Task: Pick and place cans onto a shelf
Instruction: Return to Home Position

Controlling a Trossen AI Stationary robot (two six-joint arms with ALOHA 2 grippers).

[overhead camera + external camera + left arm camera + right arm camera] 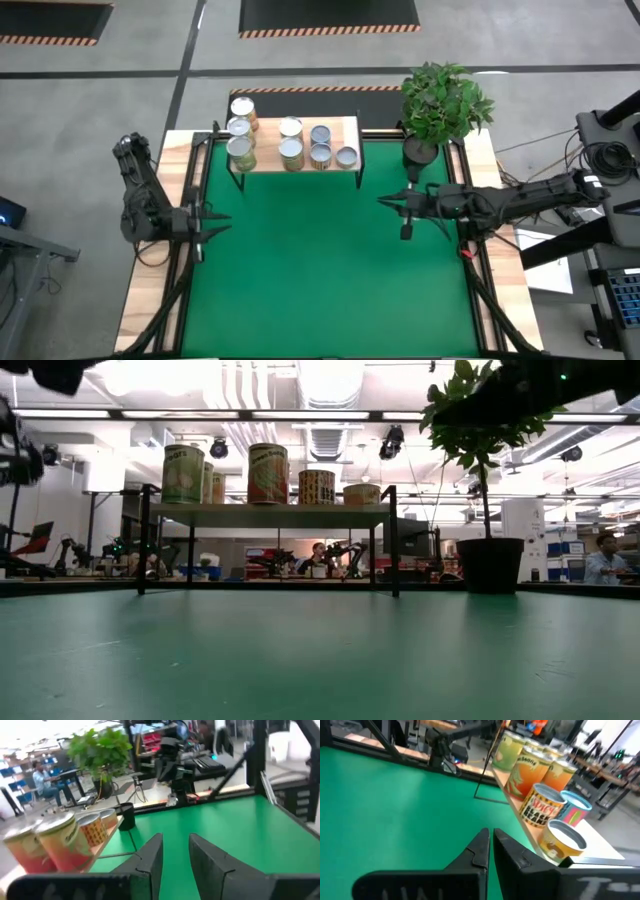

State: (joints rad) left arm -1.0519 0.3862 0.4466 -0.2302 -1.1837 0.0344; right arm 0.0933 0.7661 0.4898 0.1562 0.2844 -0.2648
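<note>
The 2 arms, left arm point(140, 190) and right arm point(520, 200), are slim, black, tubular and jointed, and the left gripper point(175, 840) and right gripper point(491, 836) each carry 2 flat, dark, wedge-shaped fingers point(150, 857) on a broad black housing, the right one faintly lettered in pale strokes.

Overhead, table-level and both wrist views share the shelf point(342, 129).

Grey concrete floor point(120, 95) below, long strip lights point(100, 412) overhead.
</note>
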